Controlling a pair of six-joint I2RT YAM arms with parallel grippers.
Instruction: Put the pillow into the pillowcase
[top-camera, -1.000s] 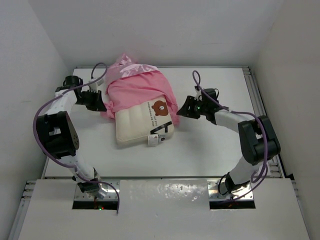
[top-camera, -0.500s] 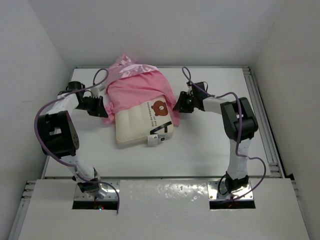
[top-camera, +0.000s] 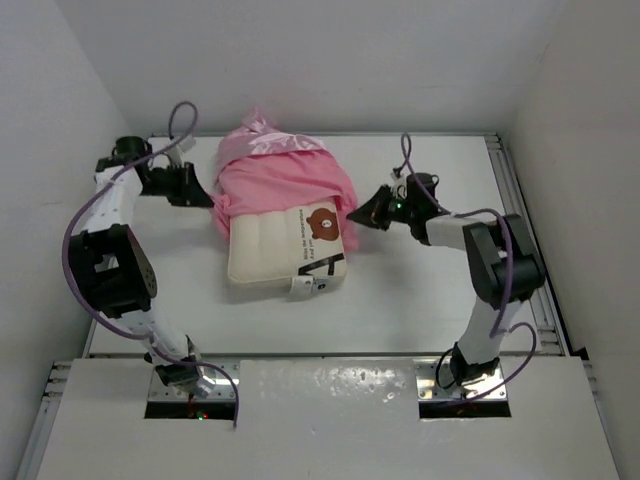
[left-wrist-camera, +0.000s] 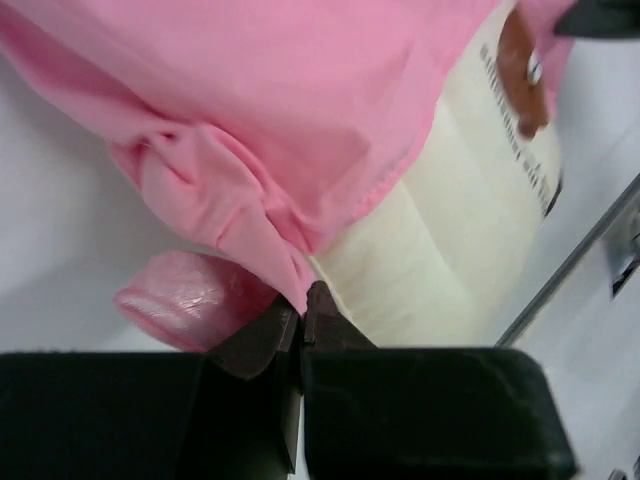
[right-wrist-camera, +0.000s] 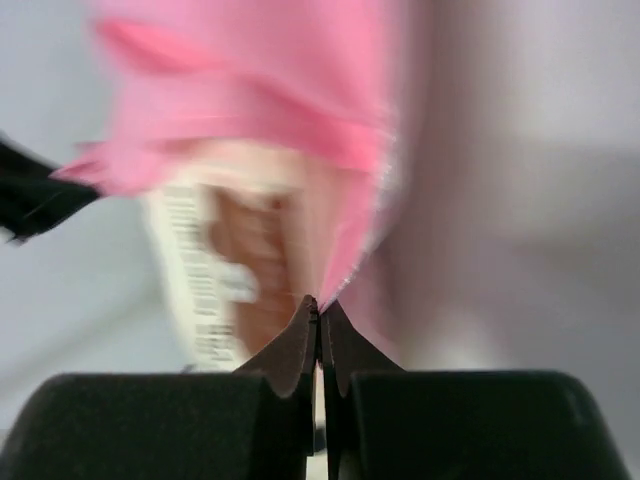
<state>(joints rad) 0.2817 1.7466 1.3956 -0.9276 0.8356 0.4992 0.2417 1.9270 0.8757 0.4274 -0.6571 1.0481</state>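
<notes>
The cream ribbed pillow (top-camera: 275, 255) lies mid-table, its bear print (top-camera: 322, 222) and near half bare and its far half inside the pink satin pillowcase (top-camera: 280, 175). My left gripper (top-camera: 208, 198) is shut on the case's hem at the pillow's left side; the left wrist view shows the pink pillowcase (left-wrist-camera: 260, 130) pinched at the left gripper (left-wrist-camera: 302, 303) beside the pillow (left-wrist-camera: 450, 250). My right gripper (top-camera: 352, 212) is shut on the hem at the right side. The blurred right wrist view has the pillowcase (right-wrist-camera: 290, 120) edge running into the right gripper (right-wrist-camera: 320, 306).
The white table (top-camera: 420, 290) is walled in on three sides by white panels. A metal rail (top-camera: 525, 210) runs along its right edge. The bunched closed end of the case reaches the back edge (top-camera: 258, 128). Both arm bases sit at the near edge.
The right gripper has reached the case's right hem and shut on it. The left arm has risen a little, still holding the left hem. The case opening is about as wide as before.
</notes>
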